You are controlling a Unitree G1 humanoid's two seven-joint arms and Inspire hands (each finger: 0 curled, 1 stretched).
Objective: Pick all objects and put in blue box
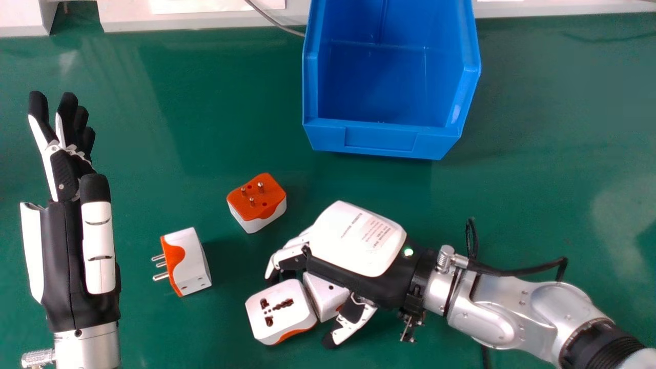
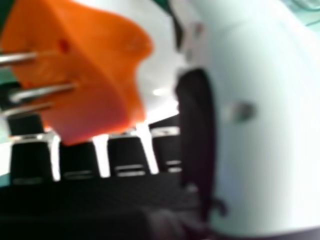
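Observation:
In the head view my left hand [image 1: 72, 230] is at the far left with straight fingers. My right hand [image 1: 356, 241], loosely bent and open, is over a white-orange adapter [image 1: 327, 296] that it partly covers. The thumb is spread below it. Against this adapter's left side lies another white adapter [image 1: 279, 310], sockets up. A third adapter [image 1: 187, 261] lies on its side, pins toward the left hand; a fourth [image 1: 257, 200] has its orange pin face up. The blue box [image 1: 384, 141] stands at the top. In the right hand view the orange-faced adapter [image 2: 100, 65] is close to my right hand [image 2: 197, 130].
The green table [image 1: 215, 118] extends around the adapters and the box. A grey cable [image 1: 279, 23] runs to the box's left side at the back, by a pale ledge [image 1: 205, 19]. A black cable [image 1: 517, 271] loops beside the right forearm.

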